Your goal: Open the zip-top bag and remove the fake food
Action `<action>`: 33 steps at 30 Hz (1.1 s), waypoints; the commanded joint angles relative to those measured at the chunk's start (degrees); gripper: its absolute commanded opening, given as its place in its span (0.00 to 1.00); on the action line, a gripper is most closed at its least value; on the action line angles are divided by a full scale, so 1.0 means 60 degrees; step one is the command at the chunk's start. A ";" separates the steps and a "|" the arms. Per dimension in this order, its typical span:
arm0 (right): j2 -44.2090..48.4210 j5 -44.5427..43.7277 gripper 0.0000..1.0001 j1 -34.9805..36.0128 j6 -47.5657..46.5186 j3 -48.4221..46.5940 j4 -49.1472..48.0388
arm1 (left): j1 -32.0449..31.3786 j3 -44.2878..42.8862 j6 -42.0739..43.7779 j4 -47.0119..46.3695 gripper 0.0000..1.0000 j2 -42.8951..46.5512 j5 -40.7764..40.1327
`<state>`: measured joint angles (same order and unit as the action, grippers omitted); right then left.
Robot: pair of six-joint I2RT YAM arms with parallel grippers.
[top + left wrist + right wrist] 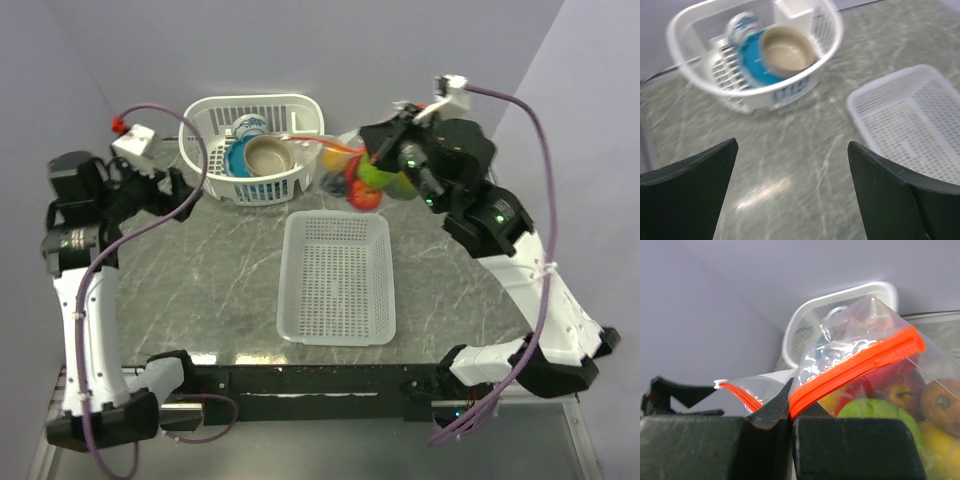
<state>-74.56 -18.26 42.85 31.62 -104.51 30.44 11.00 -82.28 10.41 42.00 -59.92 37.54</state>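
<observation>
The zip-top bag point(860, 340), clear and crinkled with glossy folds, hung at the rear right of the tabletop point(200, 290), just beside the round basket point(300, 110). Whether its bottom touched the surface could not be told. Its orange-red zip strip point(855, 365), a thick ribbed band, was pinched in the closed right jaws. From that pinch one run rose to the right and a thinner run point(740, 396) trailed left. The fake food point(368, 180) bulged the film below: a smooth green lime point(875, 410), a glossy red apple point(900, 390), a dimpled orange fruit point(940, 402) and a yellow one point(940, 450).

The round basket was white slotted plastic. It held a blue bowl point(238, 162) with a beige bowl point(268, 155) nested in it. In front lay a shallow rectangular basket point(290, 290) of fine white mesh. The tabletop was grey stone-patterned and veined.

At the left, the left jaws stood wide apart over bare tabletop, gripping nothing, their dark wedge-shaped fingers point(690, 190) sharp in the wrist view.
</observation>
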 commanded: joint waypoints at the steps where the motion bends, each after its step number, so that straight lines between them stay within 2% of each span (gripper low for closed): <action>1: -0.1486 0.0535 0.00 0.1060 0.0046 -0.0949 -0.0560 | 0.2102 -0.0290 0.1601 0.1861 0.95 0.0070 0.1751; 2: -0.1982 0.0727 0.00 0.1395 0.0106 -0.0980 -0.0836 | 0.3005 -0.0334 0.2199 0.2370 0.96 0.0041 0.2046; 5: -0.2919 0.1677 0.00 0.1792 0.0516 -0.0892 -0.1641 | 0.4458 -0.0481 0.3386 0.3222 0.99 -0.0529 0.3186; 7: -0.3405 0.2235 0.00 0.1896 0.0882 -0.0878 -0.2024 | 0.5048 -0.0729 0.4047 0.4420 0.97 -0.1258 0.3848; 9: -0.4021 0.3071 0.00 0.1954 0.1261 -0.0834 -0.2741 | 0.5941 -0.1384 0.5831 0.6173 0.97 -0.1933 0.5034; 11: -0.4561 0.3802 0.00 0.1984 0.1497 -0.0717 -0.3515 | 0.6497 -0.1521 0.5399 0.6169 0.97 -0.2566 0.5401; 16: -0.5662 0.5414 0.00 0.1926 0.2960 -0.0616 -0.4674 | 0.6794 -0.0557 0.6290 0.6155 0.97 -0.1999 0.7099; 18: -0.6160 0.5839 0.00 0.1853 0.3880 -0.0454 -0.5494 | 0.6794 0.0711 0.7152 0.6140 0.97 -0.1486 0.8296; 19: -0.6451 0.6146 0.00 0.1751 0.4219 -0.0235 -0.5744 | 0.6794 0.1199 0.8055 0.6140 0.97 -0.0874 0.8565; 22: -0.6659 0.6500 0.00 0.1487 0.5640 0.0568 -0.6770 | 0.6794 0.2767 0.9598 0.5820 0.97 0.0517 0.8890; 24: -0.6776 0.6646 0.00 0.1121 0.6634 0.0937 -0.7079 | 0.6779 0.3891 0.7534 0.2682 0.97 0.1238 0.8875; 25: -0.6907 0.6734 0.00 0.1004 0.6915 0.1127 -0.7050 | 0.6779 0.4319 0.4970 0.1378 0.97 0.1880 0.8904; 27: -0.6996 0.6896 0.00 0.0652 0.7515 0.1260 -0.6744 | 0.6779 0.5473 0.3048 -0.2029 0.97 0.2426 0.9021; 28: -0.7098 0.6925 0.00 0.0535 0.7678 0.1348 -0.6670 | 0.6779 0.5800 0.2083 -0.2802 0.97 0.2805 0.9167; 30: -0.7113 0.6897 0.00 0.0316 0.7826 0.1393 -0.6348 | 0.6779 0.6475 0.1635 -0.3801 0.97 0.3042 0.9825; 33: -0.7084 0.6706 0.00 0.0081 0.7812 0.1495 -0.5982 | 0.6619 0.6668 0.2099 -0.3181 0.97 0.2899 0.9901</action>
<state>-118.96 21.10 45.10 73.95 -95.09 -2.63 51.53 -43.72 29.98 34.74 -41.80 83.64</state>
